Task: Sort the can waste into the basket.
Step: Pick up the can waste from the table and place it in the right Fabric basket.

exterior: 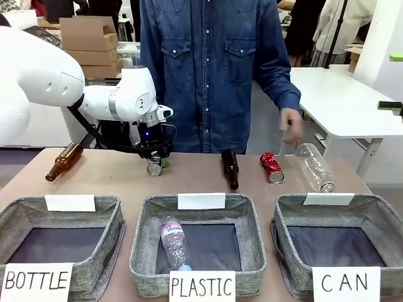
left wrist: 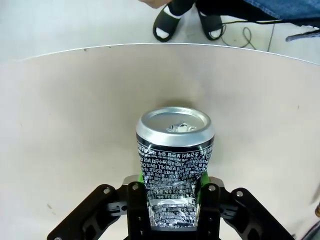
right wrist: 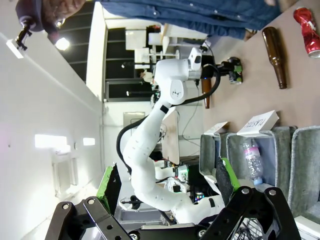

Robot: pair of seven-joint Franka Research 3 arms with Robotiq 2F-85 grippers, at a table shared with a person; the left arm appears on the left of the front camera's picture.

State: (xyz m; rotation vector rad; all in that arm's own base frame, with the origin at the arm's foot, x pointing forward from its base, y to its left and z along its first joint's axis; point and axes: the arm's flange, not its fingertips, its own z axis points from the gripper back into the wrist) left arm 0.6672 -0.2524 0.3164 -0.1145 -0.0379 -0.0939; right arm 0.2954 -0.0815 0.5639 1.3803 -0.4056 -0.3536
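Note:
My left gripper (exterior: 155, 157) hangs over the far side of the table, shut on the dark can (exterior: 155, 167). In the left wrist view the green pads (left wrist: 141, 179) press the dented sides of this can (left wrist: 175, 155), whose silver end faces the camera. A red can (exterior: 272, 167) lies on its side farther right, in front of the person. The grey basket (exterior: 371, 204) signed "CAN" stands at the front right with a bare dark bottom. My right gripper (right wrist: 167, 182) is open with nothing between its fingers, well away from the table.
A brown bottle (exterior: 230, 168) lies between the two cans and another (exterior: 64, 161) at the far left. A clear plastic bottle (exterior: 315, 167) lies right of the red can. The "PLASTIC" basket (exterior: 145, 242) holds a plastic bottle; the "BOTTLE" basket (exterior: 113, 239) is front left. The person's hand (exterior: 291, 126) hovers near the clear plastic bottle.

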